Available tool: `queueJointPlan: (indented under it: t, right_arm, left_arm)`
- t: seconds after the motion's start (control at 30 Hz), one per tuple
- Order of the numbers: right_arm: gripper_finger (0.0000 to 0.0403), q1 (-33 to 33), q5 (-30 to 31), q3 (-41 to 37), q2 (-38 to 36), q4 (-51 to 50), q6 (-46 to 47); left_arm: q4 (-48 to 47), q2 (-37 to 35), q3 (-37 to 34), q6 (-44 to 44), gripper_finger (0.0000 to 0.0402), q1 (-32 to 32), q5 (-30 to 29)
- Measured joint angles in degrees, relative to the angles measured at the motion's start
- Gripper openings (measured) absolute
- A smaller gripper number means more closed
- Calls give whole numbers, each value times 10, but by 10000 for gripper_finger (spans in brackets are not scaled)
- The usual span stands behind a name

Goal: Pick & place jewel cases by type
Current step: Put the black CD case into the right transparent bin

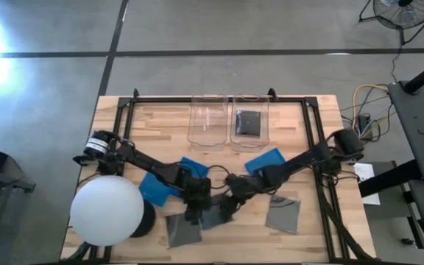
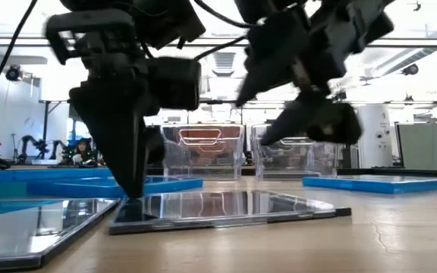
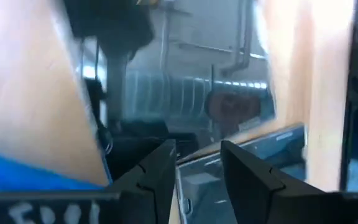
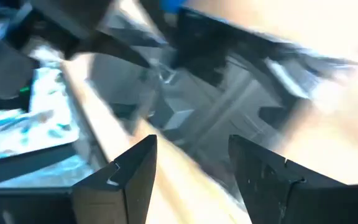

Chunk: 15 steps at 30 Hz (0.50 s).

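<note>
Three bright blue jewel cases (image 1: 157, 188) (image 1: 191, 167) (image 1: 265, 160) and three dark grey ones (image 1: 184, 230) (image 1: 216, 216) (image 1: 283, 215) lie flat on the wooden table. A fourth dark case (image 1: 249, 123) lies in the right clear bin. My left gripper (image 1: 195, 212) (image 2: 133, 193) (image 3: 197, 180) is open and points down at a slant at the left edge of the glossy middle dark case (image 2: 226, 206). My right gripper (image 1: 230, 205) (image 2: 279, 135) (image 4: 188, 174) is open and hangs slanted above that same case, clear of it. My left gripper comes from above, pointing down, with its fingertips (image 2: 131, 196) at the left edge (image 2: 121, 214) of the glossy dark case, which lies flat on the table. Whether the fingers touch the case, I cannot tell.
Two clear plastic bins (image 1: 208, 121) (image 1: 249, 136) stand side by side at the table's far edge. A large white sphere (image 1: 107, 211) sits at the near left corner, close to the left arm. A black frame (image 1: 219, 98) runs along the far and side edges.
</note>
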Motion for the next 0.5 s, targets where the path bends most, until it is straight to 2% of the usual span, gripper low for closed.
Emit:
queueJointPlan:
  t: [0.1, 0.2, 0.33, 0.5]
  right_arm:
    - [194, -1, 1, 0, -31, -94, 15]
    - [194, 5, -5, -7, -47, -140, 22]
    - [194, 13, -15, -11, -44, -139, 35]
    - [194, 16, 9, -13, -39, -140, 54]
  left_arm:
    - [-34, -2, 1, -65, 114, 1, -2]
    - [-47, -2, 1, -98, 114, -7, -3]
    - [-37, -2, 1, -102, 114, -8, -24]
    - [42, 0, -1, -83, 114, 18, -70]
